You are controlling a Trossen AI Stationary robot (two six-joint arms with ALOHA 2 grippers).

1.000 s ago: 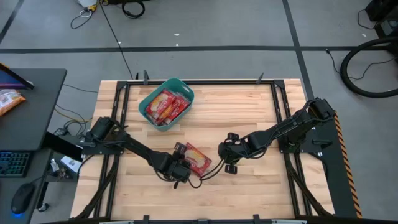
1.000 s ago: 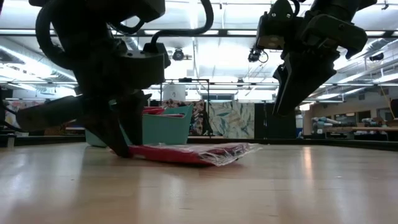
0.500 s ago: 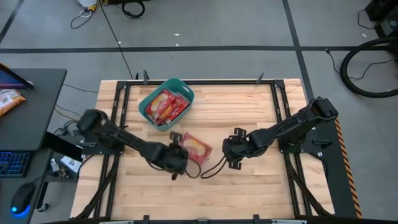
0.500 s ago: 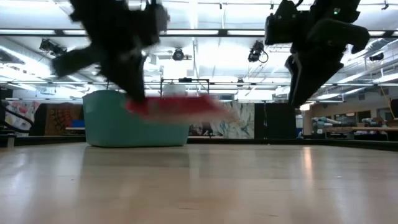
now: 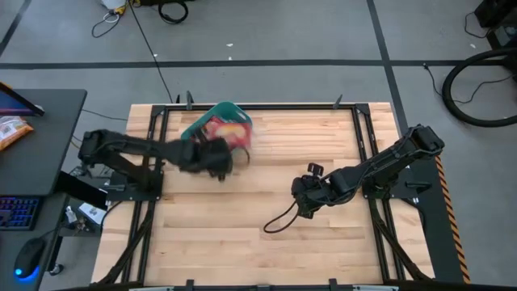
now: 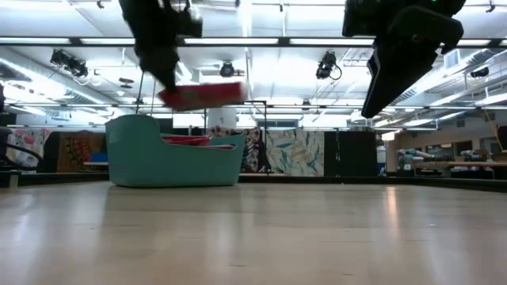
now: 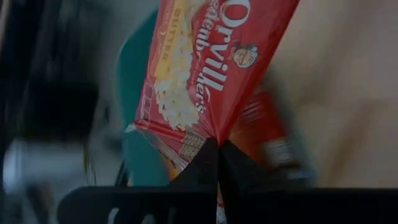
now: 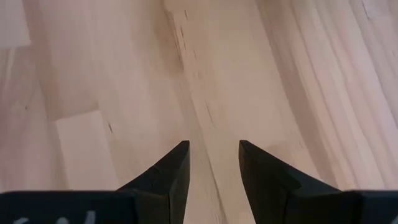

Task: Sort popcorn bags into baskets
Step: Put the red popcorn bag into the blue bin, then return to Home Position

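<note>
Over basket (image 5: 194, 129), L hand (image 5: 216, 158) prob. raised bag (image 6: 203, 94).

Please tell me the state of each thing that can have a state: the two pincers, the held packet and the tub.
Left pincer: shut on a popcorn bag, raised above the basket.
Right pincer: open, empty, over bare table.
Held popcorn bag: in the air, hanging over the basket.
Basket: upright, already holding red popcorn bags.
</note>
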